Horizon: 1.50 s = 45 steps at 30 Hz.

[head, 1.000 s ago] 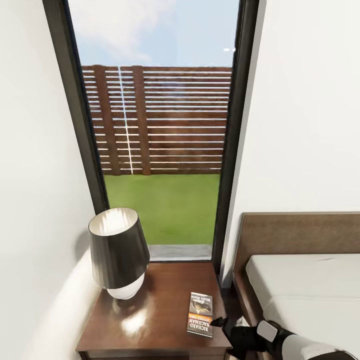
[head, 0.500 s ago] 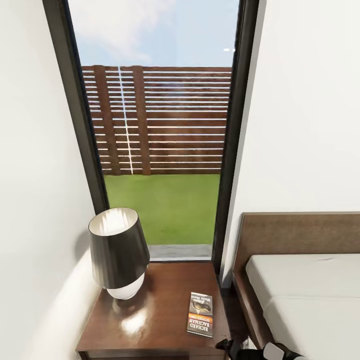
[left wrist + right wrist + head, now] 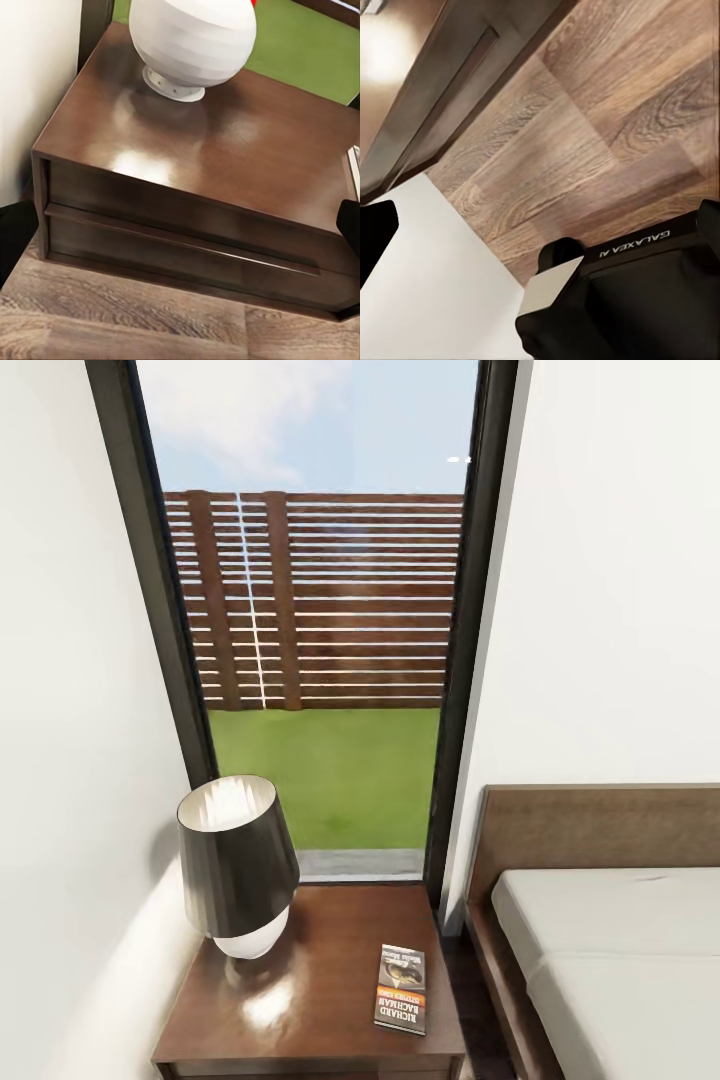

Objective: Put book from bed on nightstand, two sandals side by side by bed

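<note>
So the book (image 3: 401, 988) is lying flat on the nightstand (image 3: 320, 1000), toward the front corner on the bed side, cover up with the orange band and the white "RICHARD BACHMAN" lettering readable upside down from the head view. It's just sitting there on its own, nothing touching it. A lamp (image 3: 236, 865) with a dark shade and a round white base sits on the same top, over on the wall side and well apart from the book. The nightstand is glossy dark brown, and the left wrist view looks down on its drawer front (image 3: 187, 247) and the lamp's white base (image 3: 191, 41), with the wood-plank floor (image 3: 112, 322) below. Right next to the nightstand is the bed (image 3: 620, 940), with a brown headboard and pale grey mattress. Behind all that is a tall dark-framed window (image 3: 320, 620) looking out on grass and a slatted wooden fence. The right wrist view points at the plank floor, with a dark robot part marked GALAXEA (image 3: 637, 300) in front. As for the pincers, honestly can't tell: just dark slivers at the picture edges of both wrist views, so whether either one is spread or closed is anyone's guess.
</note>
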### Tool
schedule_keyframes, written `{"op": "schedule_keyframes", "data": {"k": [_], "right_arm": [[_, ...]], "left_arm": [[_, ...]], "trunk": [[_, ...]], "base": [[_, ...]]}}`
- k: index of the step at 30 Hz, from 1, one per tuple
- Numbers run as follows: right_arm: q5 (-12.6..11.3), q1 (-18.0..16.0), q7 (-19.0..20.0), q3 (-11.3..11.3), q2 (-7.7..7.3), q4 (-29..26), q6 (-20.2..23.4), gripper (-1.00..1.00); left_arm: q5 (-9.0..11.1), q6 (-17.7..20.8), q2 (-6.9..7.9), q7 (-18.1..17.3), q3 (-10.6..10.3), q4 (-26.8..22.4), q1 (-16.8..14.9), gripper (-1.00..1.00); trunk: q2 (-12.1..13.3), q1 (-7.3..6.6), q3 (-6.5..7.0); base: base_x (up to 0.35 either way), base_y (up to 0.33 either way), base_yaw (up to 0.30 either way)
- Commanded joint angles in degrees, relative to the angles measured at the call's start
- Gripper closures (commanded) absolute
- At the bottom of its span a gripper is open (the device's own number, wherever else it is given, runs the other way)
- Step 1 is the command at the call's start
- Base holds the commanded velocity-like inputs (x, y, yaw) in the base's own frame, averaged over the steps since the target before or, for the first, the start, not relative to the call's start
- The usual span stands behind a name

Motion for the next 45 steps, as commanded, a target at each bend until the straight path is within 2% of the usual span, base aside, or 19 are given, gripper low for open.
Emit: {"op": "schedule_keyframes", "data": {"k": [1, 12, 45], "right_arm": [[-0.31, 0.07, 0.01, 0.46, -0.06, 0.2, -0.09, -1.0], [-0.53, 0.65, -1.98, 0.52, -0.25, 0.17, -0.75, -1.0], [-0.47, 0.78, -2.23, 0.55, 0.39, 0.2, -0.71, -1.0]], "left_arm": [[0.58, 0.12, -0.01, -0.55, -0.04, 0.06, -0.01, -1.0], [0.58, 0.02, -0.09, -0.47, 0.01, 0.23, -0.01, -1.0], [0.58, 0.01, -0.04, -0.37, 0.04, 0.24, -0.01, -1.0]], "trunk": [[-0.03, 0.0, -0.05], [-0.03, 0.0, -0.05], [-0.03, 0.0, -0.05]], "base": [[0.0, 0.0, 0.0], [0.0, 0.0, 0.0], [0.0, 0.0, 0.0]]}}
